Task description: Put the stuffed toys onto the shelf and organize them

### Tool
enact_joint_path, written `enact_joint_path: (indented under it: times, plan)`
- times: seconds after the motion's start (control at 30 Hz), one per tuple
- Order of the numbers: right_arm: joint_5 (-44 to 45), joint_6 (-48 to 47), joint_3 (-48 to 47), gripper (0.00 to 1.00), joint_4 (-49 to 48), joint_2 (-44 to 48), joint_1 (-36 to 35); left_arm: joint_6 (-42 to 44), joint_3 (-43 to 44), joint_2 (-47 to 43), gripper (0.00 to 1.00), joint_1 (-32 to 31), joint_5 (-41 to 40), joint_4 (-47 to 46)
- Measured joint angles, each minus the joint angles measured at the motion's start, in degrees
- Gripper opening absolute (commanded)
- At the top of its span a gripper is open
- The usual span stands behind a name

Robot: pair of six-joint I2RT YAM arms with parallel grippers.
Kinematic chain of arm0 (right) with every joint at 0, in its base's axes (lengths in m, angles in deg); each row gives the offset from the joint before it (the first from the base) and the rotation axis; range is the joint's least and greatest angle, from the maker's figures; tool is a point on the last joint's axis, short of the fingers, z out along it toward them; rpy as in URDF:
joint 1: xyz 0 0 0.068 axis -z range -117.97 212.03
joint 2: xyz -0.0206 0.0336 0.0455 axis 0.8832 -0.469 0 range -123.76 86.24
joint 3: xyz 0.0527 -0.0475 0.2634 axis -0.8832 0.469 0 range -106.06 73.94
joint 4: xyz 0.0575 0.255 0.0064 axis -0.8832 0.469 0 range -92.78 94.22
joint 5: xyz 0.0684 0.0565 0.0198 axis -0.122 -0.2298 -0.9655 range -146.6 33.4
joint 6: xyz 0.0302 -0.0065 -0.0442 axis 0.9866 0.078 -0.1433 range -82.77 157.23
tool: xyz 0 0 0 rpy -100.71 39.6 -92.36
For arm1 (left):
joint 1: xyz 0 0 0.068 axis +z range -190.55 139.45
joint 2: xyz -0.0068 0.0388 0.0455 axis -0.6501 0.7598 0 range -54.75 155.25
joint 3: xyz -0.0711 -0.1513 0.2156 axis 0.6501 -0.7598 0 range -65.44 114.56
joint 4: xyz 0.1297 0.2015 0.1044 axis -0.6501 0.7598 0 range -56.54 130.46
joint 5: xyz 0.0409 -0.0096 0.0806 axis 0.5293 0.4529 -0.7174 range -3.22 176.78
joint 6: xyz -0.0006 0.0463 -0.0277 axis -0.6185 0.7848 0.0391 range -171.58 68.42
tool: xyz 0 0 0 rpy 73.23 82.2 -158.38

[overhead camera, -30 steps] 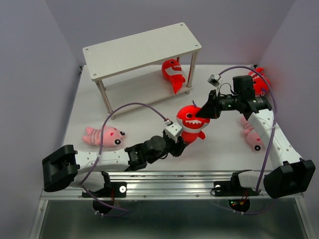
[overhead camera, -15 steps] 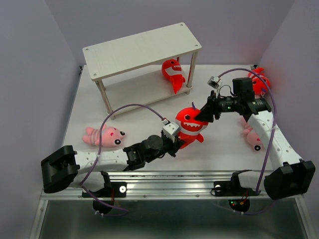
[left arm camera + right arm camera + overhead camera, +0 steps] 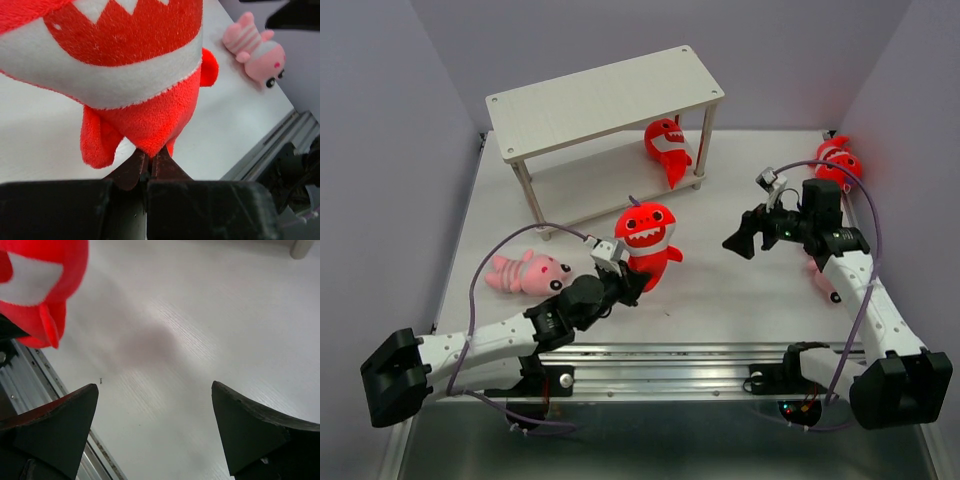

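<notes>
A red shark toy [image 3: 646, 232] hangs upright above the table's middle, my left gripper [image 3: 630, 283] shut on its tail. The left wrist view shows the jaws [image 3: 150, 159] pinching the shark's [image 3: 135, 75] lower tip. My right gripper [image 3: 738, 235] stands open and empty to the shark's right, well apart from it; in its wrist view the right gripper [image 3: 154, 386] frames bare table, with the shark [image 3: 35, 285] at top left. The white shelf [image 3: 600, 100] holds another red shark [image 3: 667, 148] on its lower tier. One pink striped toy [image 3: 528, 272] lies at left.
A third red shark [image 3: 840, 162] lies at the far right by the wall. A second pink toy [image 3: 825, 285] lies partly under my right forearm. The left wrist view also catches a pink toy [image 3: 255, 52]. A metal rail [image 3: 720, 355] runs along the table's near edge.
My right gripper opened, let go of the red shark and drew back to the right. My left gripper shut on the shark's tail and carried it left, toward the shelf.
</notes>
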Motion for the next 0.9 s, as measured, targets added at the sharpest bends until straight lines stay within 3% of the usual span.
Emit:
enact_joint_path:
  times: [0.13, 0.27, 0.47, 0.9]
  plan:
    - [1.81, 0.76, 4.26, 1.0, -3.96, 0.52, 2.93, -2.08, 0.11, -1.07, 0.0, 5.07, -2.08, 2.62]
    - [1.51, 1.27, 7.61, 1.0, -7.5, 0.35, 6.27, -2.32, 2.03, 3.41, 0.0, 11.02, -2.86, 5.95]
    - [0.68, 1.42, 9.01, 1.0, -9.44, 0.52, 7.98, -0.13, 12.61, 16.85, 0.0, 17.84, -3.65, 9.35]
    - [-0.85, 1.25, 10.51, 1.0, -10.56, 5.22, 7.98, 3.45, 38.01, 40.24, 0.0, 23.12, -6.27, 13.27]
